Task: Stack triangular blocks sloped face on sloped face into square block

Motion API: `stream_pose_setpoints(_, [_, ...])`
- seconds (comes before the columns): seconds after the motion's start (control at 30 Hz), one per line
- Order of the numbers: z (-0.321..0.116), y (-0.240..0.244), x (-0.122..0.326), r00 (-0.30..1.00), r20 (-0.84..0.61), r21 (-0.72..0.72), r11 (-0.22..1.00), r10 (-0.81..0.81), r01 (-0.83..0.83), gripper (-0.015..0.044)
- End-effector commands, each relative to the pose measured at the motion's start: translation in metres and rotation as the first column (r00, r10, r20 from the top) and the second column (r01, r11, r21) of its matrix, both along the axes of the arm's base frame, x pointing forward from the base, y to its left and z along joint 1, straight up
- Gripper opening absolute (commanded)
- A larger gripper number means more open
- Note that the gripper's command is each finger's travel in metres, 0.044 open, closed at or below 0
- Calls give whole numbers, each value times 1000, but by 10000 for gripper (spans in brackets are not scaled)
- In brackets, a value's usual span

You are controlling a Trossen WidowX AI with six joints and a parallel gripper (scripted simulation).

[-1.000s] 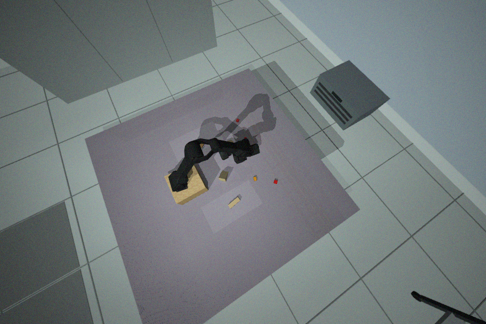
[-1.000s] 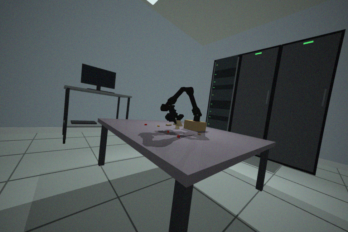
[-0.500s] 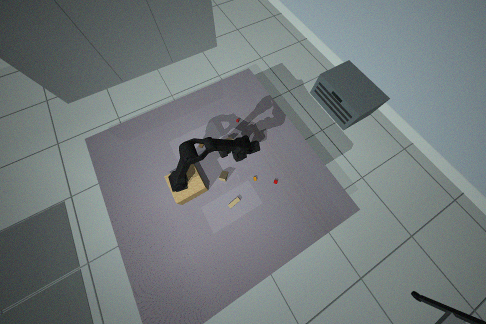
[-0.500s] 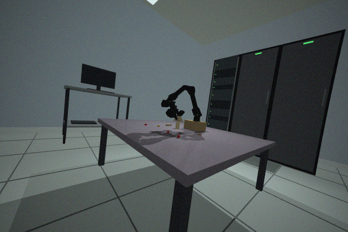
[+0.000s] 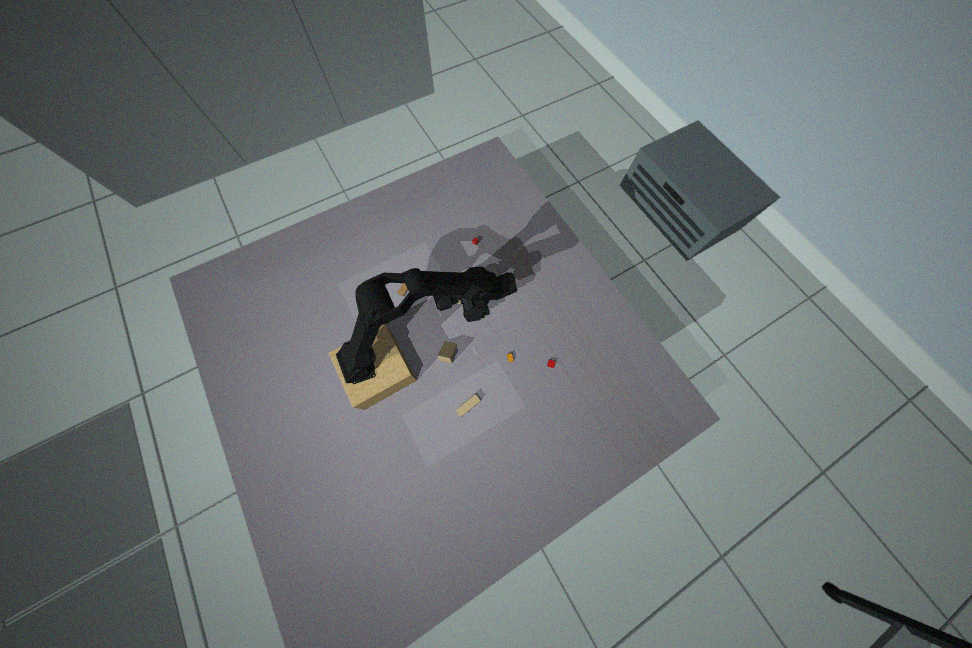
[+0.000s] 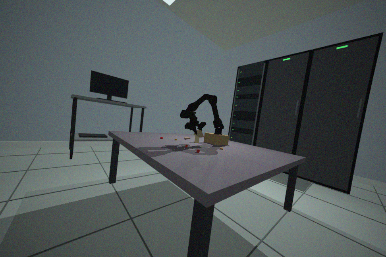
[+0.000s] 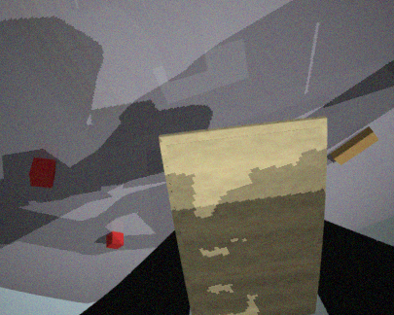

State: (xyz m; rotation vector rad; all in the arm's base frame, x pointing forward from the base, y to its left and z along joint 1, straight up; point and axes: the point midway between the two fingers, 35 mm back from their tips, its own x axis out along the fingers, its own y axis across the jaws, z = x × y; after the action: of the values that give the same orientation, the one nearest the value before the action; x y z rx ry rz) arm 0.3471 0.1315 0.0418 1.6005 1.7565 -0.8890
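Note:
My gripper point(image 5: 459, 303) point(image 6: 199, 130) point(image 7: 240, 229) is shut on a pale wooden triangular block point(image 6: 199, 133) point(image 7: 249, 170), held above the table. In the wrist view its broad face fills the lower middle between the dark fingers; the arm mostly hides it in the top view. The other triangular block point(image 5: 447, 352) point(image 6: 196, 140) is on the table point(image 5: 334, 496) point(image 6: 245, 163), beside the arm's wooden base box. In the top view it lies apart from the gripper; in the exterior view the held block overlaps it in view, and the gap between them cannot be told.
The base box point(image 5: 384, 389) point(image 6: 216, 139) bears the arm. A pale strip point(image 5: 469, 405) point(image 6: 186, 138) lies flat. Small red cubes point(image 5: 551, 362) point(image 6: 197, 150) point(image 7: 115, 239), an orange cube point(image 5: 510, 356) point(image 6: 175, 139) and an orange-brown piece point(image 5: 402, 289) point(image 6: 220, 148) point(image 7: 354, 146) lie around.

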Motion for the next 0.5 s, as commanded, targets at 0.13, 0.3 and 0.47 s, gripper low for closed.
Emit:
stream_pose_setpoints(0.13, [2, 7, 1, 988, -58, -216, 968, -144, 128, 0])
stream_pose_setpoints(0.3, [4, 10, 0, 966, -55, -345, 913, -252, 218, 0])
stream_pose_setpoints(0.47, [7, 13, 1, 932, -14, -455, 833, -361, 316, 0])
